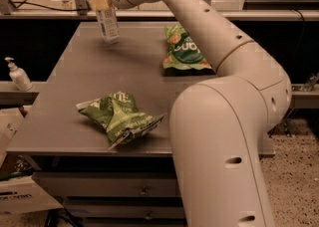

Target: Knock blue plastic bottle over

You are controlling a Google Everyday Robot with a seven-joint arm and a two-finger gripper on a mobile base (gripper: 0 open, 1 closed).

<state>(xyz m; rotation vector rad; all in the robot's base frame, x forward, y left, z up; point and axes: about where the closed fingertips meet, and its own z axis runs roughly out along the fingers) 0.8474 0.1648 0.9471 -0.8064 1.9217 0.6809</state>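
Observation:
The blue plastic bottle (106, 16) is a slim clear bottle with a white cap and a pale label. It stands at the far left of the grey table (75, 86) and leans with its top to the left. My gripper (99, 1) is at the bottle's upper part, touching it from the right. My arm reaches across the table from the lower right.
A green chip bag (118, 117) lies near the table's front. Another green bag (183, 49) lies at the far right, by my arm. A white pump-dispenser bottle (18, 75) stands on a ledge to the left. A rail runs behind the table.

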